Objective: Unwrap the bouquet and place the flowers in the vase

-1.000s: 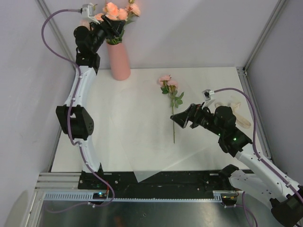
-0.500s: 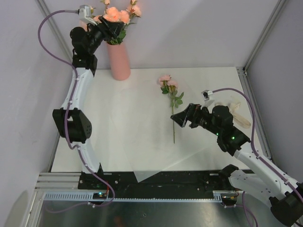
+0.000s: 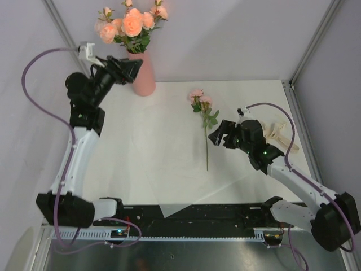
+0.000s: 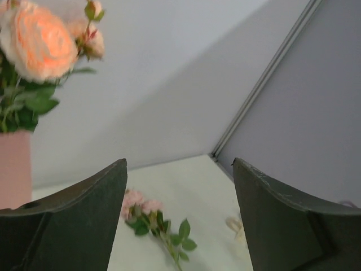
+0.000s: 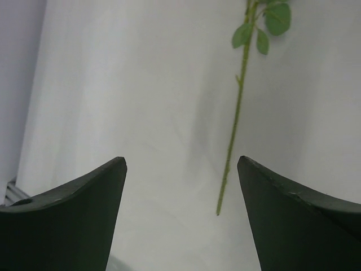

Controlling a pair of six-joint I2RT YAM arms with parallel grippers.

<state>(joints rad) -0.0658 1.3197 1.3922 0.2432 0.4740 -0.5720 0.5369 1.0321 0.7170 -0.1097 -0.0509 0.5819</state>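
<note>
Flowers point(image 3: 131, 22) mostly in vase point(image 3: 142, 79); one stem point(image 3: 207, 148) flat on table point(image 3: 254, 96). Left gripper point(image 3: 127, 68), right gripper point(image 3: 215, 137): jaws spread, empty. Thin stem may slip or pivot when pinched.

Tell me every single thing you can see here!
vase: one, salmon pink, far left of the table
flowers: several, pale pink and peach with green leaves, standing in the vase
loose flower: one stem, pink blooms and green leaves, lying flat right of centre
paper: one sheet, see-through white, spread flat on the table
ribbon: one, cream, by the table's right edge
table: one, white
left gripper: one, black, open and empty, beside the vase
right gripper: one, black, open and empty, over the loose flower's stem
</note>
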